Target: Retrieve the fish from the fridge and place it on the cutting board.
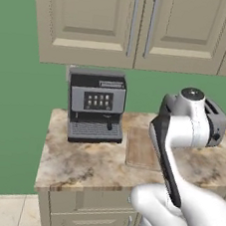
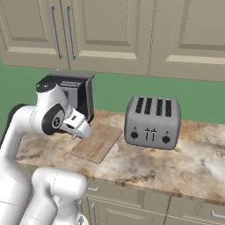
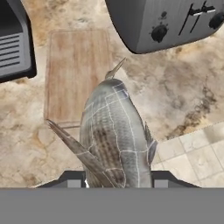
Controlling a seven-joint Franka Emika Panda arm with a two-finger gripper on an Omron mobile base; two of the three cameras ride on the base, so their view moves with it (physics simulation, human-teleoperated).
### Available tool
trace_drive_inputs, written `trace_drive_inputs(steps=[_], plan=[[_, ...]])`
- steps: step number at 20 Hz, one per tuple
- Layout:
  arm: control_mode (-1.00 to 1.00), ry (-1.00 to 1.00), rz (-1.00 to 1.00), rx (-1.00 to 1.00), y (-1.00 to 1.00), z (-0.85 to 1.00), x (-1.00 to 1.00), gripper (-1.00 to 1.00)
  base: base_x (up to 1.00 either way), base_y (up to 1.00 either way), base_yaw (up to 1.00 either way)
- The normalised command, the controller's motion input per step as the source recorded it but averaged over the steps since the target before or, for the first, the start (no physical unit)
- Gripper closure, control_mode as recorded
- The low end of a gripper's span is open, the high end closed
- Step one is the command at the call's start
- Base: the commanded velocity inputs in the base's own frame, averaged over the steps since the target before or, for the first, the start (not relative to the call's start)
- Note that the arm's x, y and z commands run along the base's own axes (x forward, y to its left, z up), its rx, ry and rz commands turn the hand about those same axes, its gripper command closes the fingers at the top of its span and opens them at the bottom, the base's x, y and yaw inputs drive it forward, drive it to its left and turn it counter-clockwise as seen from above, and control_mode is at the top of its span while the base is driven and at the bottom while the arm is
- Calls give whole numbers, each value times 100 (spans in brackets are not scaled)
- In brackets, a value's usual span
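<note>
The fish [image 3: 114,131], grey with mottled scales and thin fins, hangs in my gripper [image 3: 116,179], which is shut on its head end. Its tail points past the right edge of the cutting board [image 3: 76,74], toward the toaster. The board is a light brown wooden rectangle lying flat on the marbled counter, between the coffee machine and the toaster [image 1: 140,148] [image 2: 96,143]. The fish is held above the counter, just beside the board's edge and near the counter's front edge. In the right base view my hand [image 2: 78,124] hovers over the board's left end. The fridge is out of view.
A grey and black coffee machine [image 1: 96,105] [image 3: 13,39] stands left of the board. A silver toaster [image 2: 153,122] [image 3: 166,22] stands to its right. Beige wall cabinets [image 1: 131,22] hang above. Tiled floor [image 3: 197,153] lies beyond the counter's front edge.
</note>
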Motion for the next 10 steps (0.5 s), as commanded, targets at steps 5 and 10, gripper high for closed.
trace_drive_inputs(steps=[5, 10], plan=[[-100, 0, 0, 0, -1, -26, 61, 100, 0, 0, 0], [-100, 0, 0, 0, -8, -72, 74, 100, 0, 0, 0]])
